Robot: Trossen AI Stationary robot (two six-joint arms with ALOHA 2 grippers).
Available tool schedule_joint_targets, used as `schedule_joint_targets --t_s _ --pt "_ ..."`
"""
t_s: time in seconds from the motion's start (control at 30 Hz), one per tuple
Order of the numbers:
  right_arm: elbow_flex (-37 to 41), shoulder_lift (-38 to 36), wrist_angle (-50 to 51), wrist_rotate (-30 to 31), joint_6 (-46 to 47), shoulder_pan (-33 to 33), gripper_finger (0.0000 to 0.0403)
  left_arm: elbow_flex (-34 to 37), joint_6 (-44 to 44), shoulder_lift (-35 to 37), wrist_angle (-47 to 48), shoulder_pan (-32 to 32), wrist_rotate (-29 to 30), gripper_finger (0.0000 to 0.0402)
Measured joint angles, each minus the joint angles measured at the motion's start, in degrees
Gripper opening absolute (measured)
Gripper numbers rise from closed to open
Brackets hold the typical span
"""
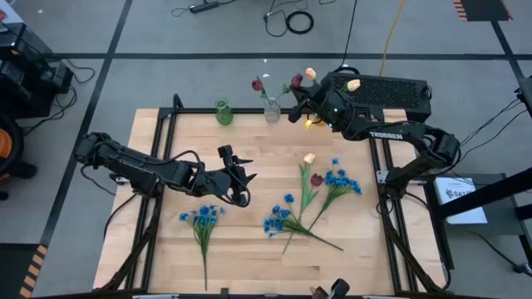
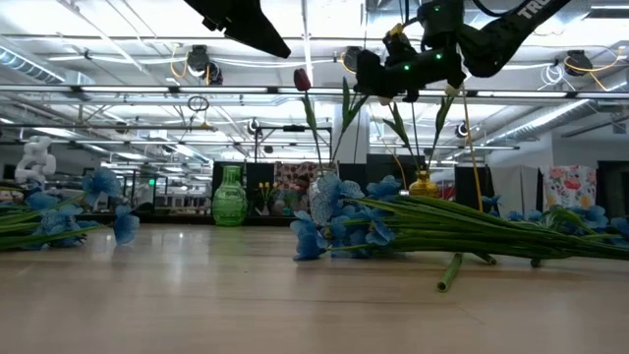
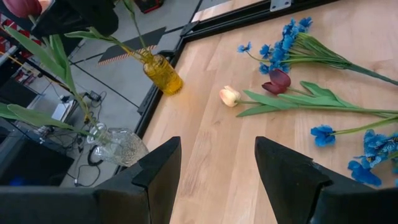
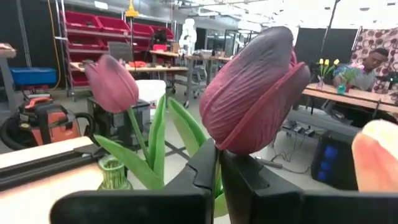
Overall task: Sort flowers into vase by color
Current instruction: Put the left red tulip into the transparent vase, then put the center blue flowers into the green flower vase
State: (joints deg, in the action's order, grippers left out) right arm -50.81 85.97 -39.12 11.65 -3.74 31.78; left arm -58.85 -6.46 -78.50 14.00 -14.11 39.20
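A clear vase (image 1: 273,110) at the table's far edge holds a dark red tulip (image 1: 258,84). Just right of it, my right gripper (image 1: 293,114) is shut on a second dark red tulip (image 4: 255,93). A yellow vase (image 3: 163,73) beside it holds cream tulips (image 1: 310,74). Lying on the table are three blue bunches (image 1: 202,216) (image 1: 278,220) (image 1: 339,181), a cream tulip (image 1: 309,158) and a red tulip (image 1: 316,178). My left gripper (image 1: 247,178) hovers open and empty over the table's middle. My right gripper pinches the dark red tulip's stem (image 4: 217,167) just below the bloom, between its two fingers. The fingers lie about level and across the stem. The bloom stands upright above the fingers, and the stem (image 2: 344,123) slants down toward the clear vase (image 2: 322,197).
An empty green vase (image 1: 223,112) stands left of the clear one. Black frame rails (image 1: 166,124) run along the table's sides. Beyond the table are cables on the floor and, in the right wrist view, a person (image 4: 373,62) at a far bench.
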Motion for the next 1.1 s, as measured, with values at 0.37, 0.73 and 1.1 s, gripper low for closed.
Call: schedule_joint_targets --t_s 0.37,0.73,1.1 --pt "0.0 3.49 1.11 -3.0 1.79 0.25 0.0014 0.0 0.0 0.0 -0.02 0.0 -0.02 0.0212" --pt "0.02 5.81 0.18 -3.0 1.72 0.28 0.0049 0.0 0.01 0.0 0.05 0.01 -0.25 0.0212" --pt "0.02 2.7 5.49 -2.65 1.57 -0.09 0.0135 0.0 0.01 -0.01 0.67 0.0 -0.46 0.0212"
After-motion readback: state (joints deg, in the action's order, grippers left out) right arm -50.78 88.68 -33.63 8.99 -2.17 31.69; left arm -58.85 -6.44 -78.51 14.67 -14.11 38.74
